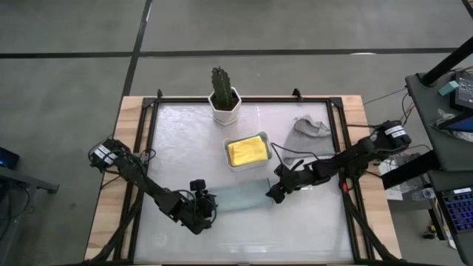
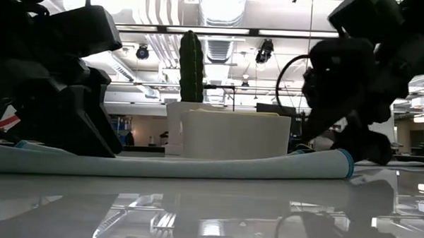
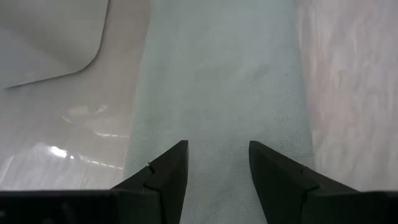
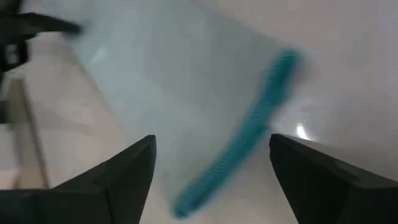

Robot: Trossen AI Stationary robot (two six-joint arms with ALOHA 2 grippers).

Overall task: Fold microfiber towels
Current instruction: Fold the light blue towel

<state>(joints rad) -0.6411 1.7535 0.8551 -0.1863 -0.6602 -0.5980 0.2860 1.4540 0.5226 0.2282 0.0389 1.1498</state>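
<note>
Your right tool (image 1: pixel 273 193) hangs with its fingers spread wide over one end of the pale teal towel (image 1: pixel 242 198), gripping nothing. Your left tool (image 1: pixel 209 207) sits at the towel's other end, fingers parted with the cloth lying between them, not pinched. The table (image 1: pixel 185 148) is glossy and pale. The teal towel lies flat on it as a long folded strip between both tools. A grey towel (image 1: pixel 309 137) lies crumpled near the far right corner. A white tray (image 1: pixel 228 159) behind the strip holds a folded yellow towel (image 1: pixel 247 150). A potted cactus (image 1: pixel 222 94) stands behind that.
</note>
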